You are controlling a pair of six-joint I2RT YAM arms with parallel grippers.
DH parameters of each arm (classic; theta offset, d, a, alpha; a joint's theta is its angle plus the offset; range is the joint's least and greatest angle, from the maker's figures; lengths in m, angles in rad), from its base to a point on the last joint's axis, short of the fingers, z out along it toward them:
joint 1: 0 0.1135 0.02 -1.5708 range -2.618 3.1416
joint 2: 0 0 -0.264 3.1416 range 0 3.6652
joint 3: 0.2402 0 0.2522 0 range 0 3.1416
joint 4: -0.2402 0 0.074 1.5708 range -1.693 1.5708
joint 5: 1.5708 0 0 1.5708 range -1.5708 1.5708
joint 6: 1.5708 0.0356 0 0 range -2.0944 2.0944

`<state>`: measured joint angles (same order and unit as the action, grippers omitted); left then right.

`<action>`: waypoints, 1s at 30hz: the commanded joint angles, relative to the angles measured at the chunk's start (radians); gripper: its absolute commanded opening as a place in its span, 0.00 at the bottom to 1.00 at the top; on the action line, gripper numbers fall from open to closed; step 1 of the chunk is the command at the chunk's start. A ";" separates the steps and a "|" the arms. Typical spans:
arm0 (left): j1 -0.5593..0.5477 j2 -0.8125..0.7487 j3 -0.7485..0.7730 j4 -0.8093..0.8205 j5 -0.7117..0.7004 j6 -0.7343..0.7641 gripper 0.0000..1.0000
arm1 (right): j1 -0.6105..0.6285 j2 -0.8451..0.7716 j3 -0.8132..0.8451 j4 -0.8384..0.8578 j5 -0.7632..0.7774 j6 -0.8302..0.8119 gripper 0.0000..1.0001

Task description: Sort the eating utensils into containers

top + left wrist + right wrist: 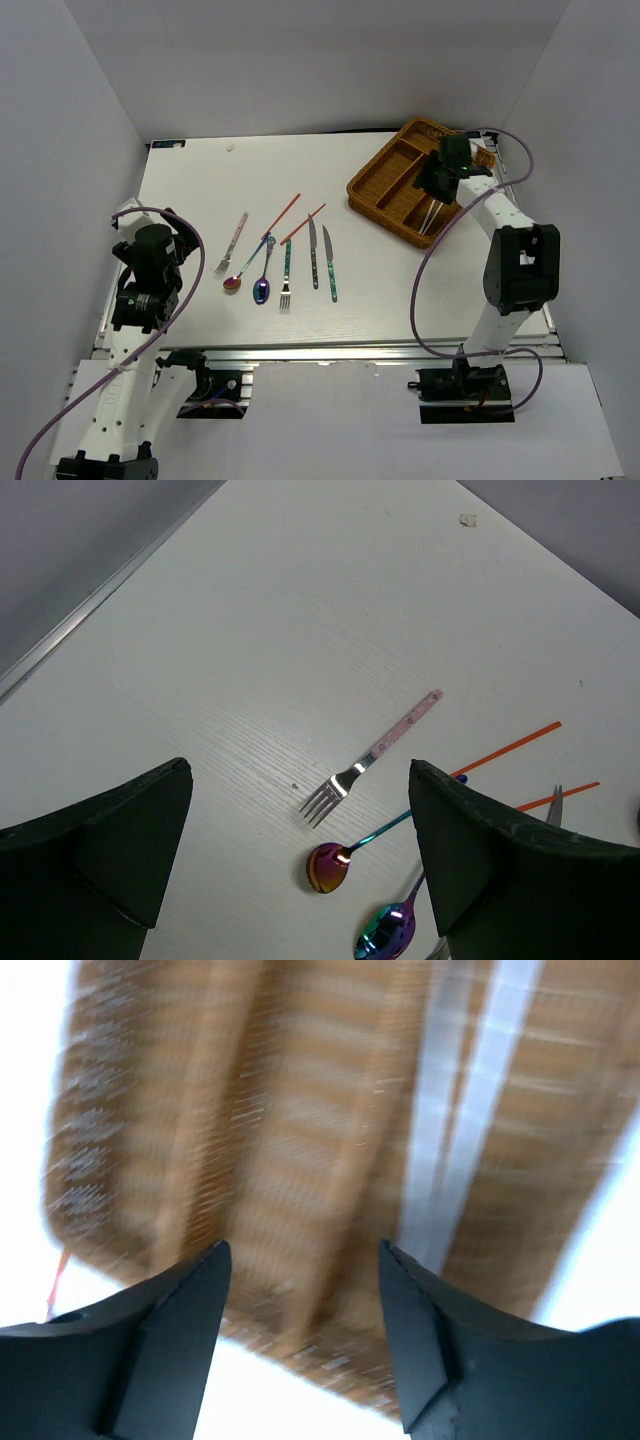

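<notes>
The wicker tray point(378, 157) sits at the far right corner of the tabletop point(200, 180), with pale chopsticks point(432, 215) lying in one long compartment. The right tool point(303, 1250) hovers above the tray, its fingers spread and empty. The left tool point(300, 770), also released, hangs near the left edge to the left of a pink-handled fork point(375, 755). Two spoons point(335, 865), a teal fork point(286, 275), two knives point(313, 252) and red-orange chopsticks point(282, 215) lie in a row toward the near edge.
</notes>
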<state>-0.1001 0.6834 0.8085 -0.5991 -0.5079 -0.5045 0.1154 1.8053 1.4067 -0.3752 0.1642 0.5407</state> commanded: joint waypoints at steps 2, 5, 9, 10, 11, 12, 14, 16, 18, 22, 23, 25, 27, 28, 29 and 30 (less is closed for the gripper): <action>0.002 0.001 -0.002 0.002 0.003 0.006 0.98 | 0.240 -0.063 0.067 -0.027 0.116 -0.088 0.68; 0.002 0.002 -0.002 -0.001 0.000 0.004 0.98 | 0.374 -0.057 0.049 -0.034 0.162 -0.088 0.74; 0.002 -0.001 -0.002 0.001 0.002 0.006 0.98 | 0.521 -0.031 0.047 -0.040 0.242 -0.059 0.74; 0.002 0.002 -0.003 0.002 0.003 0.006 0.98 | 0.567 -0.021 0.052 -0.041 0.253 -0.051 0.74; 0.002 0.005 -0.002 0.005 0.008 0.009 0.98 | 0.604 0.001 0.070 -0.050 0.259 -0.047 0.74; 0.002 0.005 -0.003 0.008 0.014 0.011 0.98 | 0.604 0.014 0.081 -0.065 0.264 -0.036 0.75; 0.002 0.021 -0.005 0.021 0.041 0.021 0.98 | 0.648 0.028 0.090 -0.085 0.296 -0.003 0.76; 0.002 0.054 -0.012 0.074 0.153 0.053 0.98 | 0.682 0.011 0.055 -0.085 0.319 0.022 0.79; -0.003 0.184 0.003 0.097 0.285 0.072 0.95 | 0.684 -0.043 0.000 -0.058 0.273 0.051 0.89; -0.123 0.489 0.191 0.103 0.321 0.102 0.94 | 0.682 -0.202 -0.187 -0.008 0.261 0.067 0.89; -0.147 0.552 0.236 0.104 0.315 0.115 0.94 | 0.682 -0.228 -0.211 -0.008 0.258 0.065 0.89; -0.167 0.755 0.325 0.105 0.388 0.158 0.94 | 0.679 -0.279 -0.259 -0.007 0.248 0.054 0.89; -0.187 0.891 0.486 0.081 0.443 0.213 0.92 | 0.670 -0.341 -0.322 -0.013 0.232 0.045 0.89; -0.193 1.015 0.539 0.068 0.471 0.237 0.91 | 0.664 -0.363 -0.343 -0.017 0.224 0.042 0.89; -0.203 1.071 0.639 0.068 0.505 0.262 0.91 | 0.661 -0.407 -0.388 -0.018 0.210 0.041 0.89; -0.208 1.125 0.687 0.071 0.506 0.306 0.91 | 0.656 -0.429 -0.411 -0.018 0.202 0.036 0.89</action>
<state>-0.2928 1.7210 1.3548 -0.5240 -0.1081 -0.3168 0.7837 1.4471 1.0500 -0.4084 0.3828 0.5755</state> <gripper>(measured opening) 0.914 0.894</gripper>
